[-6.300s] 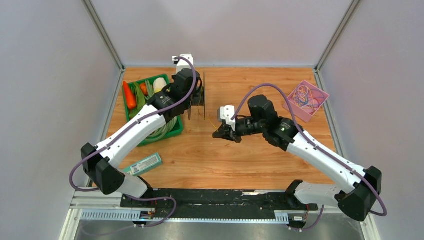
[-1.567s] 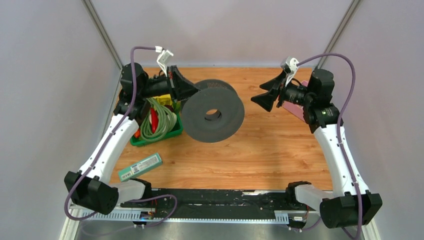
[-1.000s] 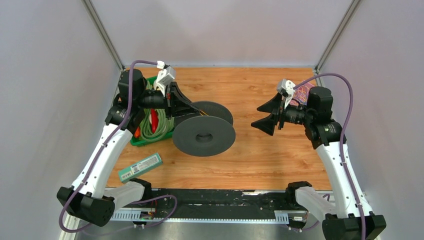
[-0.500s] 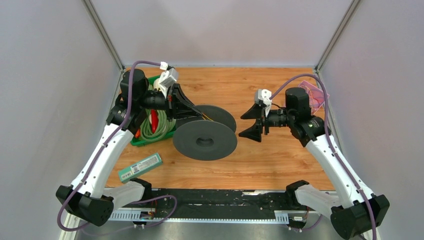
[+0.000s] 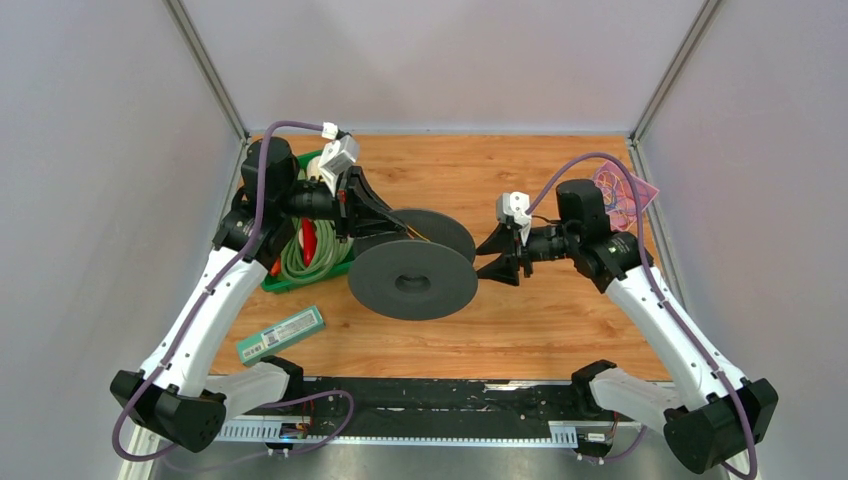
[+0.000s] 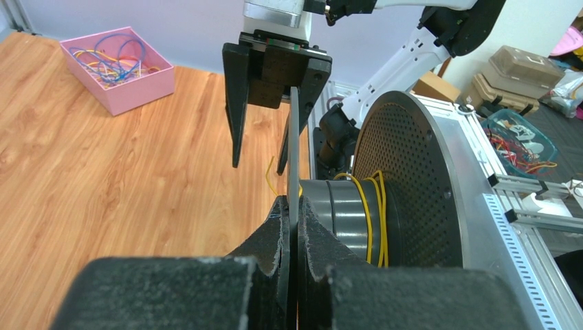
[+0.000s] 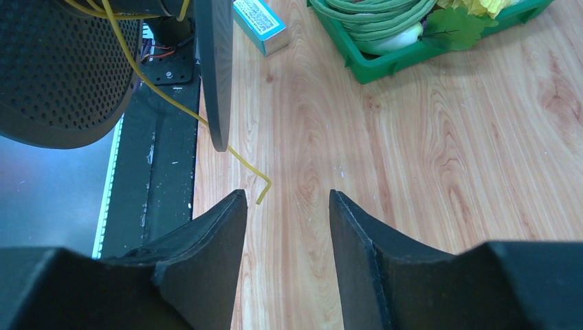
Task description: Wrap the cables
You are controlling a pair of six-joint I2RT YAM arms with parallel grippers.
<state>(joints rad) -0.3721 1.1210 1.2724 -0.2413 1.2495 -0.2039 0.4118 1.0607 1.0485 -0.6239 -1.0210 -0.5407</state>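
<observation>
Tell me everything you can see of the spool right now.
The spool is dark grey and plastic-looking: two round flanges, at least one perforated, joined by a smooth hub. A few turns of yellow cable sit on the hub, its loose end trailing free. The left gripper is shut on one flange's rim, seemingly holding it above the table. The right gripper is near, not touching.

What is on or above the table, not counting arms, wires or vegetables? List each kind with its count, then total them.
Black spool: 1
Green crate: 1
Pink box: 1
Teal carton: 1
Total: 4
</observation>
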